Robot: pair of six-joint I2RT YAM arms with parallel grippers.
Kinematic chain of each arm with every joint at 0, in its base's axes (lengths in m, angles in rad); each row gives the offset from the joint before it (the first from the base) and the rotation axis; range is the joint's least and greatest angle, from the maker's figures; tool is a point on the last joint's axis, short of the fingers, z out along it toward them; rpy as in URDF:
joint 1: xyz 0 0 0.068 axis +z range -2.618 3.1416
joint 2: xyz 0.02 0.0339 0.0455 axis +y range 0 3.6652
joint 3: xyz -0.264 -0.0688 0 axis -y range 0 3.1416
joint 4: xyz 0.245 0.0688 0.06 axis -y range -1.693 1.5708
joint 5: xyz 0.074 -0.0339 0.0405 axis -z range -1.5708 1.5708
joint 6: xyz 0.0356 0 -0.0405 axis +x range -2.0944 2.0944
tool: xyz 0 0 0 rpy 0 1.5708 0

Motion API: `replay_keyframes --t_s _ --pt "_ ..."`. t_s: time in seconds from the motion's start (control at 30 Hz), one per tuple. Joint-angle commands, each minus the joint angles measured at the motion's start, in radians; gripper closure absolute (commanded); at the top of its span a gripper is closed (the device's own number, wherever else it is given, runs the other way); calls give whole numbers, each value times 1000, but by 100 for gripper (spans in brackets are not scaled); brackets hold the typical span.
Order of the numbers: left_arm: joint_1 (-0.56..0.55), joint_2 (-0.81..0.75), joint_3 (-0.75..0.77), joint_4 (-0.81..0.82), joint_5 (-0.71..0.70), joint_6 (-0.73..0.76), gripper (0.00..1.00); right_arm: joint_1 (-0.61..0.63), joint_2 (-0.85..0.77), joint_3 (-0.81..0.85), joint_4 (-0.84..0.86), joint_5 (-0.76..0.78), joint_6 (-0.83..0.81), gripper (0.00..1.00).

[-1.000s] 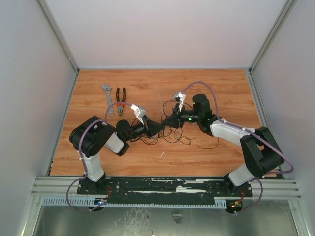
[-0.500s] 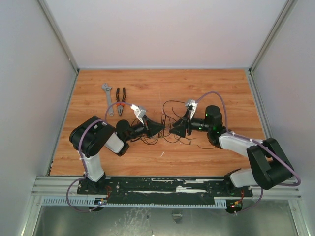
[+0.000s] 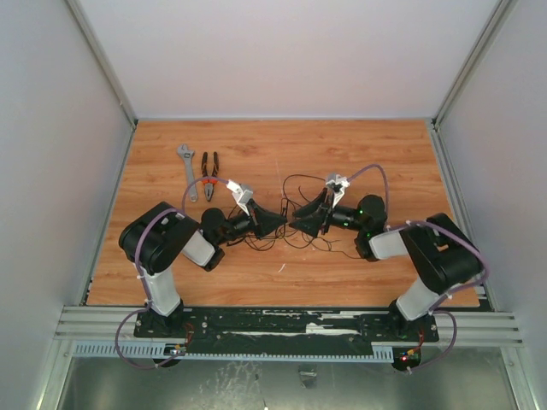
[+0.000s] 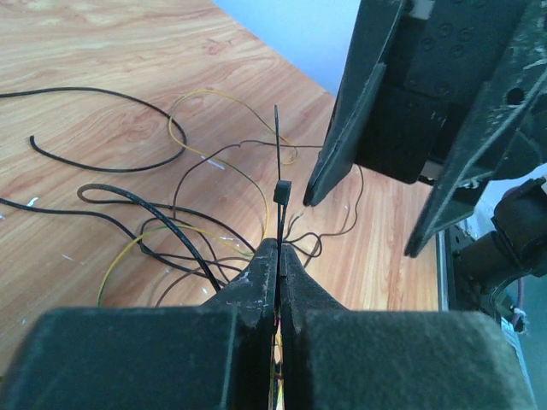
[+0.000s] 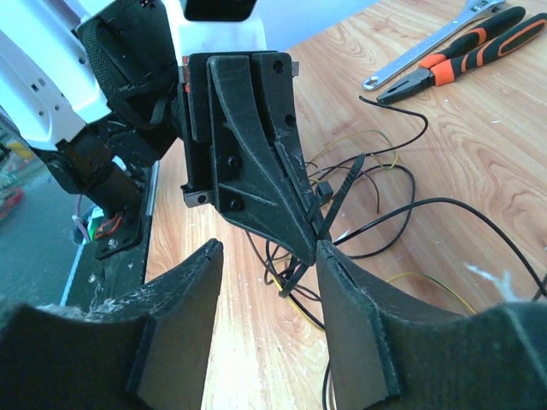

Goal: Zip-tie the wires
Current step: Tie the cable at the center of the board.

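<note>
the right arm has folded back toward its base, and the right gripper [image 5: 269, 256] now faces the left gripper [image 4: 278, 252] tip to tip, its jaws parted and empty where a second ago they were nearly closed. the left gripper is clamped on the zip tie [image 4: 279, 171], whose head and thin tail stand just above its fingertips, over the wires [image 4: 197, 231] on the table [image 3: 214, 273]. the tail is slim and sits close to the left fingertips, so the right jaws may nip those instead, or slip off it. a hard pull could tug the tie out of the left grip, or cinch it with strands left out. no container is in view.
</note>
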Motion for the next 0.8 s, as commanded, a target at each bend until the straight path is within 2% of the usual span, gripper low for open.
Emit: replay_keyframes --t_s 0.0,0.13,0.77 --pt "-9 -27 4 327 13 -2 100 -5 105 9 304 3 166 54" --pt "-9 -29 1 327 13 2 100 -7 183 20 414 0 266 58" --pt "-8 -40 4 327 18 2 100 -14 220 71 327 28 224 63"
